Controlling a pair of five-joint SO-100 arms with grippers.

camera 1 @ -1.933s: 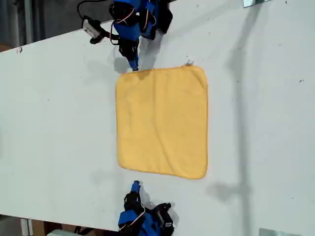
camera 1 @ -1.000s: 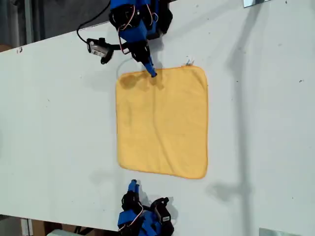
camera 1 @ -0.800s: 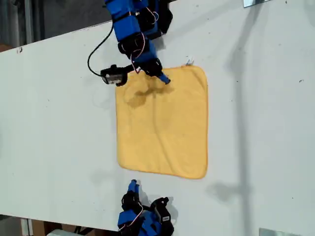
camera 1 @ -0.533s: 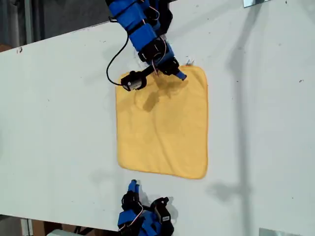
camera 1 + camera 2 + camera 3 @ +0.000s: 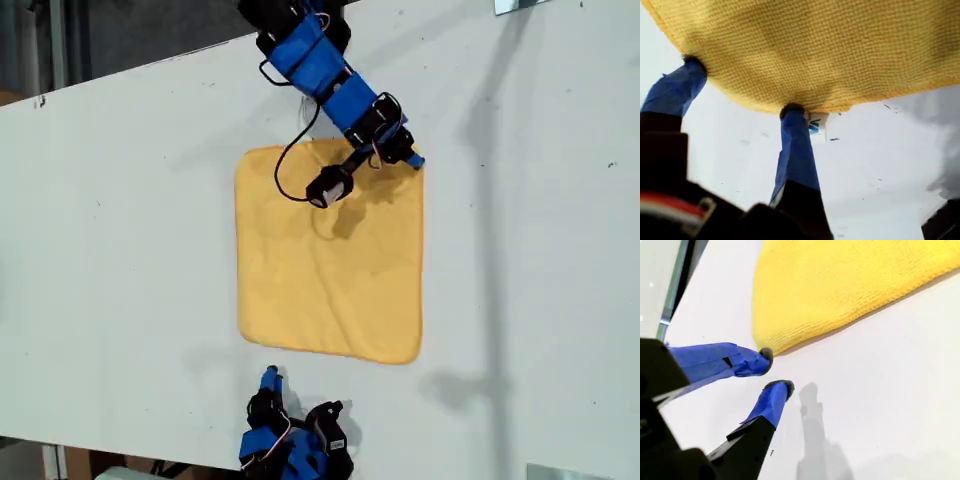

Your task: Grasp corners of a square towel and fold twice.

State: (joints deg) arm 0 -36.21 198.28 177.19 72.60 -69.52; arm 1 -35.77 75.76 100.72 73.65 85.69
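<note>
The yellow-orange towel (image 5: 330, 270) lies flat on the white table (image 5: 120, 220). My first gripper (image 5: 412, 158) is at the towel's upper right corner in the exterior view. It is open, its blue fingers (image 5: 795, 145) spread wide along the towel's (image 5: 815, 50) rounded corner, with the pale tag (image 5: 819, 127) beside one finger. My second gripper (image 5: 270, 376) rests on the table just off the towel's lower left corner in the exterior view. In the second wrist view its fingertips (image 5: 781, 386) stand slightly apart, both just short of the towel's (image 5: 840, 285) hem; nothing is held.
A black wrist camera (image 5: 328, 186) on a looping cable hangs over the towel's upper part. The table's far edge (image 5: 130, 68) runs along the exterior view's top left. A pale metal piece (image 5: 520, 5) sits at that view's top right.
The first arm swung from the towel's upper left corner along its top edge to the upper right corner in the exterior view. The second gripper shifted only slightly.
</note>
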